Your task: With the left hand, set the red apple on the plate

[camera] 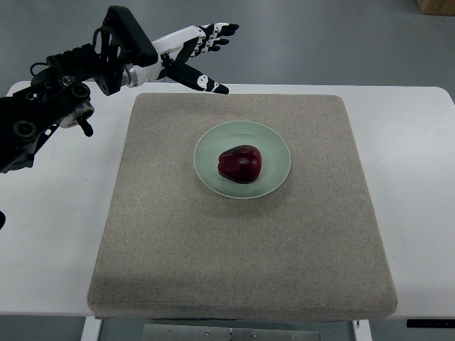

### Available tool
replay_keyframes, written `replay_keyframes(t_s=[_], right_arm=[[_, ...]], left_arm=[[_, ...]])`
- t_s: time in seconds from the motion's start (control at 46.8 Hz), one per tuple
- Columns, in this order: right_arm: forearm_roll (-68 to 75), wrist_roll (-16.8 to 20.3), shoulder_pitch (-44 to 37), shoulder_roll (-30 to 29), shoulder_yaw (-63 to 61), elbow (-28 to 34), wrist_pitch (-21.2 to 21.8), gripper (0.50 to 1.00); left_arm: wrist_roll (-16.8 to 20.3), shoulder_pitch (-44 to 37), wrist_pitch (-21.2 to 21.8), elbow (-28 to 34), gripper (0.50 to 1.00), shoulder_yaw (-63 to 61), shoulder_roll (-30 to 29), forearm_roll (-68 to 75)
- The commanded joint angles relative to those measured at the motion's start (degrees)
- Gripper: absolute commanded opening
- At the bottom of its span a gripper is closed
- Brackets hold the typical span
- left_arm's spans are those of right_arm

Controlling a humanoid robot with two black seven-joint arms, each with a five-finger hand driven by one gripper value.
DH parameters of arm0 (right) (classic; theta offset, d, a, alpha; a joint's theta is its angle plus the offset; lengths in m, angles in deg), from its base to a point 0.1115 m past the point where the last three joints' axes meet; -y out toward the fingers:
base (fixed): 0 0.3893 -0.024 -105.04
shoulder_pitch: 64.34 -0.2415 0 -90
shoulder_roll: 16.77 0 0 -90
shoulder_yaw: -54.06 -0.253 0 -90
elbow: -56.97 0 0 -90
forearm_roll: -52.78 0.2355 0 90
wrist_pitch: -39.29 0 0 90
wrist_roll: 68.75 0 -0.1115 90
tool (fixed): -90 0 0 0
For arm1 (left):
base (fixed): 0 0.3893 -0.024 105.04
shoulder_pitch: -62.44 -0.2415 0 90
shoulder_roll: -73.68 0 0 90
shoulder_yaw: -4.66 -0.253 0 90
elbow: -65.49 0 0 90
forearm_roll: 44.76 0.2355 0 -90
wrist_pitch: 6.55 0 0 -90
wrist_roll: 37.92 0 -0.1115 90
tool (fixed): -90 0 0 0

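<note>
A dark red apple lies on a pale green plate in the middle of a grey-beige mat. My left hand is above the mat's far edge, just beyond the plate. Its fingers are spread and hold nothing. The left arm comes in from the upper left edge. The right arm is out of view.
The mat lies on a white table. The table's far edge runs just behind the mat, with grey floor beyond. A brown box corner shows at the top right.
</note>
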Motion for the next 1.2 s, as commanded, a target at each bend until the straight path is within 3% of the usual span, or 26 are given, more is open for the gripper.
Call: replay_keyframes(t_s=[0.0, 0.128, 0.406, 0.726, 0.918, 1.174], right_arm=[[0.0, 0.0, 0.0, 0.0, 0.0, 0.0, 0.0, 0.93], [0.0, 0.0, 0.0, 0.0, 0.0, 0.0, 0.0, 0.93], [0.0, 0.0, 0.0, 0.0, -0.09, 0.0, 0.0, 0.928], [0.18, 0.0, 0.0, 0.0, -0.26, 0.7, 0.62, 0.928], [0.09, 0.0, 0.09, 0.0, -0.26, 1.93, 0.62, 0.93], [0.53, -0.17, -0.09, 0.0, -0.44, 2.9, 2.46, 0.93]], left_arm=[[-2.2, -0.09, -0.11, -0.08, 0.999, 0.61, -1.58, -11.65], [-4.66, -0.18, -0.64, 0.18, 0.999, 0.7, -2.72, -23.7], [-5.01, -1.23, -2.48, 0.27, 0.999, 3.42, -4.83, -36.1], [-5.45, -3.69, -2.05, 2.47, 0.999, 3.86, -5.27, -46.12], [-9.41, -3.69, -1.52, 3.87, 0.999, 3.86, -5.18, -52.63], [-9.85, -4.4, -1.69, 3.96, 0.996, 3.86, -4.92, -53.16]])
